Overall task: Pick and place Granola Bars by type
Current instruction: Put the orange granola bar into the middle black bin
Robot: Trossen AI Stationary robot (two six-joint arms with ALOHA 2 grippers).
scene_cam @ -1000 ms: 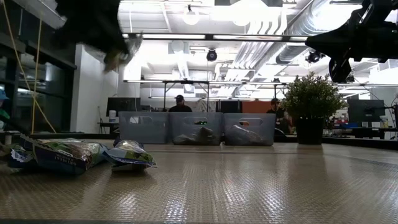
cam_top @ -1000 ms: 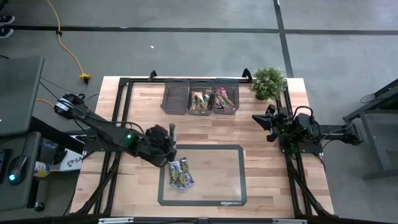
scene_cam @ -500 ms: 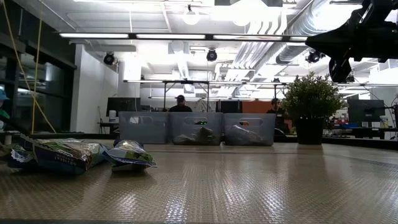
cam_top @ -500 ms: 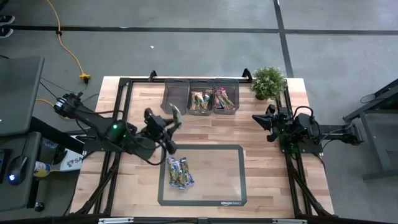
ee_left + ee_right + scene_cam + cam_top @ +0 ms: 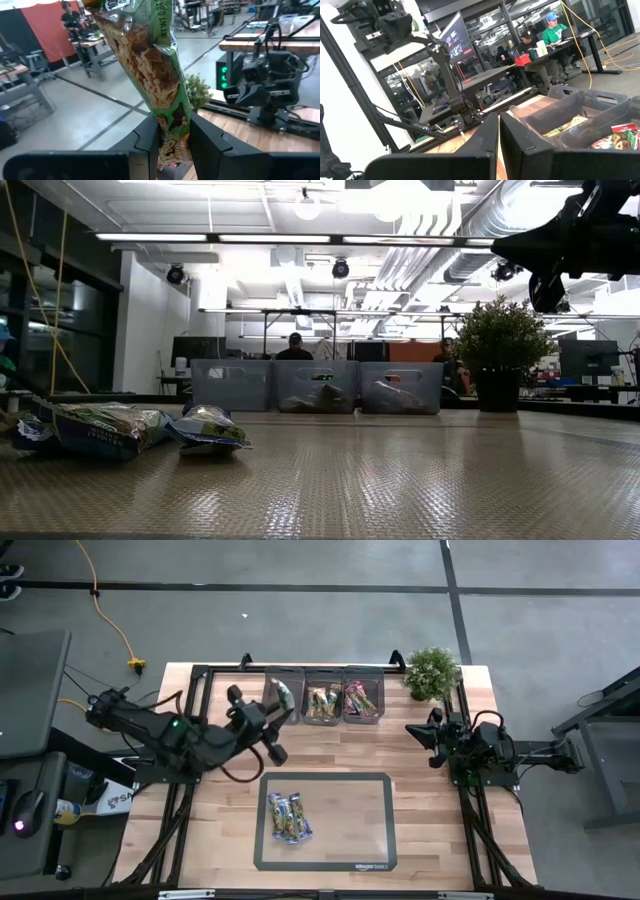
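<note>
My left gripper (image 5: 277, 706) is shut on a green-wrapped granola bar (image 5: 285, 693), held in the air over the near edge of the leftmost dark grey bin (image 5: 283, 680). The bar shows in the upper middle of the left wrist view (image 5: 150, 65). The middle bin (image 5: 322, 700) holds green/tan bars, the right bin (image 5: 361, 698) pink/red ones. A few blue and green bars (image 5: 288, 817) lie flat on the grey mat (image 5: 370, 830); they also show in the low view (image 5: 100, 428). My right gripper (image 5: 420, 732) waits shut at the table's right side. My left gripper pinches the green bar's one end (image 5: 174, 131) between its two fingers (image 5: 150, 140). The rest of the bar sticks out past the fingertips toward the bins, lifted clear of the table.
A small potted plant (image 5: 432, 672) stands at the far right corner, beside the right bin. A black frame rail (image 5: 200, 680) runs round the table. People sit at desks in the room beyond the table.
My left gripper has risen from beside the mat's left part and gone toward the table's far edge, up to the leftmost bin, turning its fingers toward the bins. It has kept the green bar, lifted clear. The bars on the mat have stayed.
</note>
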